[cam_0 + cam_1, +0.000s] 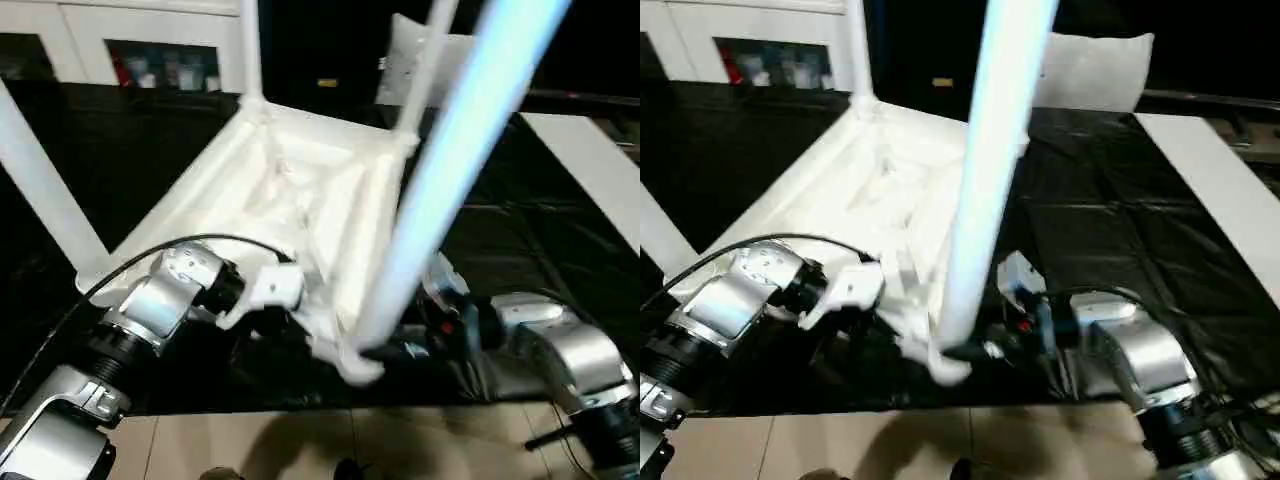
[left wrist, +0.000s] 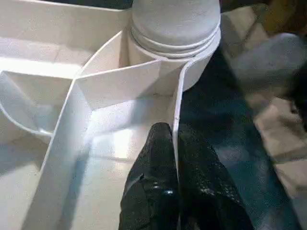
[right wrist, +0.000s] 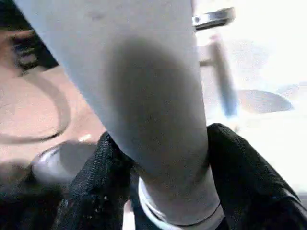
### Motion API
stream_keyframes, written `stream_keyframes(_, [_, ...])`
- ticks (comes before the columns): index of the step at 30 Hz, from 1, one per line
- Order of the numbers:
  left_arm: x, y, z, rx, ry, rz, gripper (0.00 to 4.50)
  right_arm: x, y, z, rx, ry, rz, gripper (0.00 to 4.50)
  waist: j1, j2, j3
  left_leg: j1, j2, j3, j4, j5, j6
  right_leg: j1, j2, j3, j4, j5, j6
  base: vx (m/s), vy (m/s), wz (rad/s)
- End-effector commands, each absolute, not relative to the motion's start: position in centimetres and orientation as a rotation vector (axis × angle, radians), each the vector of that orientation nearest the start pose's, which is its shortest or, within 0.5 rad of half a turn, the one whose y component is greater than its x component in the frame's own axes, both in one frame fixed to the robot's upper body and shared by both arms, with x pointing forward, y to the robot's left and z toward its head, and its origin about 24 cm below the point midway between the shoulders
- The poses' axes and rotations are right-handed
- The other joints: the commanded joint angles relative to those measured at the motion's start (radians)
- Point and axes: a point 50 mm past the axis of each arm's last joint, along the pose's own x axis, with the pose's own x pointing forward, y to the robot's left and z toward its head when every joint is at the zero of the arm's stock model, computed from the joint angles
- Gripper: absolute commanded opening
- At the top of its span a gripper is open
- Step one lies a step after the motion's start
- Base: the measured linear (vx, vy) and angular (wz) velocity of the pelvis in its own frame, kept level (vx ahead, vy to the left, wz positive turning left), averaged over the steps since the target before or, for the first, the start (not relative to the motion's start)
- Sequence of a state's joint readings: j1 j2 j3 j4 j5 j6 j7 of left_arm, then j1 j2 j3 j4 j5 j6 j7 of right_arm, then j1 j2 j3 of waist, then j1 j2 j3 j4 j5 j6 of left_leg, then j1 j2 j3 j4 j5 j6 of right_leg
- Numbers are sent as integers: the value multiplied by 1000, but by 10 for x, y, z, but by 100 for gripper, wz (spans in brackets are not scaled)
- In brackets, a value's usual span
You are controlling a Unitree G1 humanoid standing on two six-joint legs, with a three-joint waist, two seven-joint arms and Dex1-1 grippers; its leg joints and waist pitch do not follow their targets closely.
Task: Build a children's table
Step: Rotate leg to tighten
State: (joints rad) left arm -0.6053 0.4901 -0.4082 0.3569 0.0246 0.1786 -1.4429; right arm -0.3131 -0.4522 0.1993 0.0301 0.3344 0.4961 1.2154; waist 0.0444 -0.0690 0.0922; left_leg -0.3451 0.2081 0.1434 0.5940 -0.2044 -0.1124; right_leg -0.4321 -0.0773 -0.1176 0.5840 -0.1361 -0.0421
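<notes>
The nearest leg point(image 1: 440, 170) runs off the top edge, so we cannot see its far end. Our right gripper's fingertips point(image 3: 96, 187) are covered by that leg. Shelf items behind the cabinet glass point(image 1: 165, 70) are too blurred to identify.

Your black-covered bench point(image 1: 1110, 230) carries the upturned table top point(image 1: 300, 190), a cushion point(image 1: 1095, 70) behind and a white board point(image 1: 1210, 180) alongside.

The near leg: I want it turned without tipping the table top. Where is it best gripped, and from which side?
Grip the near leg low, just above its corner socket, from the open outer side, as the right gripper does. The rim and ribs block the inner side, and low down probably tips less.
</notes>
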Motion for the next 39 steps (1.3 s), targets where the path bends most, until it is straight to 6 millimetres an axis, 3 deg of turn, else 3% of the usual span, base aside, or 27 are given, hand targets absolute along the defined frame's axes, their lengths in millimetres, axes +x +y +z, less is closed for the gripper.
stream_keyframes(1, [298,96,79,499,447,-1578,0,269,-114,66,54,411,1230,211,-7,0,-57,-12,1,15,-66,-167,36,74,-55,41,-105,-606,-21,-58,2,-5])
stream_keyframes(7, [306,78,80,404,443,-1424,0,283,-96,62,110,396,960,207,-85,38,-42,2,29,-22,-72,-414,32,102,-53,-66,-177,-692,78,-56,30,-13])
stream_keyframes(9, [314,61,83,328,438,-1284,0,295,-82,60,152,397,725,207,-81,65,-32,-45,125,-70,-163,-638,18,150,-60,2,52,-262,-34,-54,6,-16])
stream_keyframes(10, [315,58,84,315,434,-1255,0,298,-80,59,152,396,678,207,-85,48,-23,-33,124,-62,-189,-700,24,131,-52,21,68,-200,-29,-50,-50,-5])
stream_keyframes(11, [318,53,86,294,425,-1217,0,302,-76,61,152,373,625,207,-87,-11,-25,54,-1,-16,-71,-593,-4,47,-53,24,-113,-741,61,0,0,0])
stream_keyframes(12, [319,50,87,280,418,-1192,0,305,-74,62,152,356,593,207,-78,0,-9,123,-58,8,29,-452,-16,-30,-82,-20,-205,-1013,84,0,0,0])
stream_keyframes(13, [321,47,88,269,414,-1175,0,307,-72,63,149,343,571,207,-107,-15,-23,94,-81,25,90,-298,28,-4,-87,-69,-243,-1153,157,-7,-12,-25])
stream_keyframes(14, [322,45,89,264,406,-1159,0,309,-70,65,152,330,563,207,-116,-4,-36,45,-54,12,59,-288,39,62,-99,-104,-232,-1079,188,65,65,-57])
stream_keyframes(15, [323,44,91,263,399,-1144,0,311,-68,68,164,306,556,207,-126,42,-57,-68,24,-49,-20,-295,30,188,-112,-89,-121,-724,188,65,65,-57])
stream_keyframes(16, [324,43,92,262,394,-1133,0,313,-66,70,173,288,549,257,-95,67,-60,-68,77,-83,-63,-348,43,203,-108,-28,-3,-474,117,100,84,-33])
stream_keyframes(17, [325,43,92,262,391,-1123,0,314,-65,72,180,272,545,270,-106,41,-22,-13,69,-74,-105,-569,40,110,-88,21,-19,-296,-11,0,0,0])
stream_keyframes(18, [326,44,93,273,389,-1109,0,315,-65,75,194,260,540,270,-96,18,-17,33,4,-39,-62,-551,20,61,-71,-12,-122,-612,42,0,0,0])
stream_keyframes(19, [326,47,93,286,390,-1100,0,316,-66,76,198,246,538,280,-112,3,10,150,-93,23,104,-396,15,-79,-54,-114,-278,-1074,149,0,0,0])
stream_keyframes(20, [327,49,93,290,392,-1092,0,315,-67,77,195,243,531,292,-148,3,-14,103,-86,21,104,-377,35,-21,-41,-169,-267,-1074,209,107,81,-36])
stream_keyframes(21, [326,52,93,292,395,-1084,0,315,-69,78,190,232,533,305,-164,57,-48,-34,12,-36,13,-393,48,165,-76,-172,-167,-763,258,107,81,-36])
stream_keyframes(22, [326,55,92,294,398,-1079,0,314,-71,79,188,220,535,314,-103,84,-25,-84,91,-101,-109,-607,55,187,-84,-10,73,-226,51,205,176,-37])
stream_keyframes(24, [326,59,92,299,402,-1066,0,313,-75,79,173,206,530,320,-92,39,-6,10,70,-65,-126,-712,47,113,-63,45,28,-441,45,136,53,5])
stream_keyframes(25, [326,60,92,300,403,-1064,0,313,-76,79,170,203,529,326,-90,-24,24,175,-101,34,132,-414,9,-125,-6,-67,-290,-1164,214,146,-47,32])
stream_keyframes(26, [325,64,92,307,401,-1061,0,311,-81,79,155,188,538,344,-120,-10,-1,159,-124,45,140,-346,48,-96,-19,-61,-259,-1222,228,236,49,-14])
stream_keyframes(27, [324,68,91,314,403,-1061,0,309,-86,78,143,180,548,355,-140,10,-34,17,-53,6,69,-302,88,99,-72,-108,-219,-1025,296,236,49,-14])
stream_keyframes(28, [324,71,90,321,402,-1069,0,308,-91,79,138,168,557,361,-105,78,-37,-53,72,-74,-32,-375,90,205,-107,-39,24,-529,174,191,147,-52])
stream_keyframes(29, [323,73,90,327,402,-1077,0,307,-94,79,134,160,566,374,-122,100,-32,2,82,-94,-90,-427,105,130,-86,9,17,-117,28,101,102,-18])
stream_keyframes(30, [323,76,88,334,405,-1086,0,305,-98,79,130,157,591,374,-130,69,-31,18,60,-87,-74,-407,95,109,-97,23,-1,-99,-7,101,102,-18])
stream_keyframes(32, [319,86,85,372,402,-1144,0,299,-113,80,98,146,667,399,-89,-2,-29,25,-62,-15,-27,-197,69,79,-88,35,-128,-807,93,104,41,19])
stream_keyframes(33, [318,89,84,380,410,-1156,0,297,-117,80,85,146,690,405,-77,5,-48,-7,-50,-25,-41,-110,95,118,-91,55,-101,-715,73,121,43,16])
stream_keyframes(37, [314,103,81,432,427,-1242,0,291,-138,83,13,151,813,440,-83,18,-82,21,-27,-40,-21,493,303,74,-52,67,14,224,-273,98,6,8])
stream_keyframes(39, [311,111,80,460,447,-1299,0,288,-149,86,-18,159,894,440,-77,3,-80,20,-31,-28,-19,461,384,73,-56,74,12,227,-333,69,5,2])
